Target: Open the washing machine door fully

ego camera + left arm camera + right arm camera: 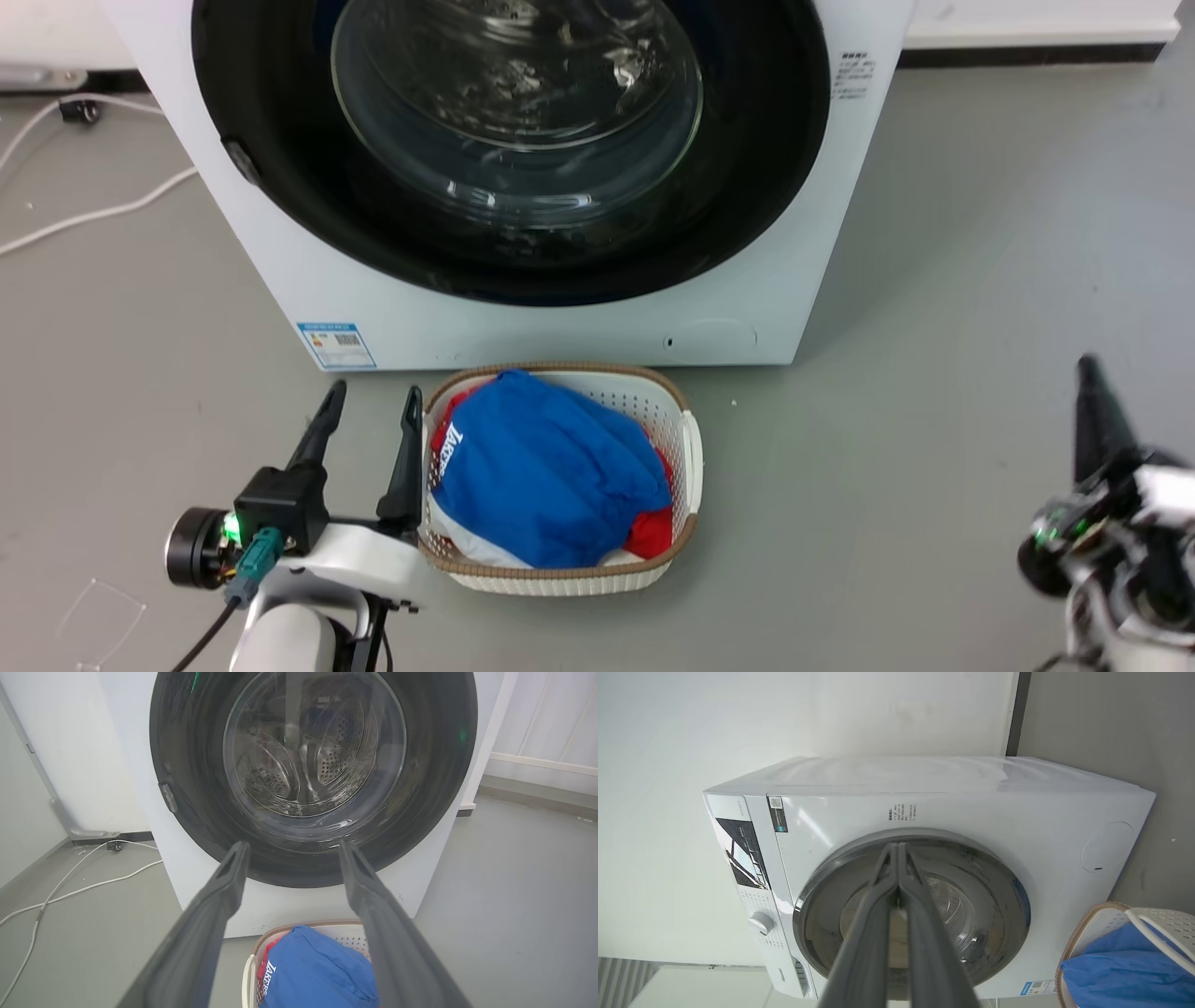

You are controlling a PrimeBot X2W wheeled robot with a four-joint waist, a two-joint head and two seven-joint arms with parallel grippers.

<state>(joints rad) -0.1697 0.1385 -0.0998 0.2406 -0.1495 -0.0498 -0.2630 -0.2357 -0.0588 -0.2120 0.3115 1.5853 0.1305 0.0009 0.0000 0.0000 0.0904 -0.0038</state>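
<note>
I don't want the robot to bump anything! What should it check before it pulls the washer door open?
1. Door open? Not ok: the washing machine door sits shut against the washing machine.
2. Left claw ready to grab? Ok: open and empty.
3. Right claw ready to grab? Not ok: shut.
4. A claw at the door? Not ok: both are well back from it.
5. Place to pull? Cannot tell: a small grey tab sits on the door's edge, but whether it is the handle is unclear.
6. Swing path free? Cannot tell: the laundry basket stands on the floor right in front, lower than the door.
</note>
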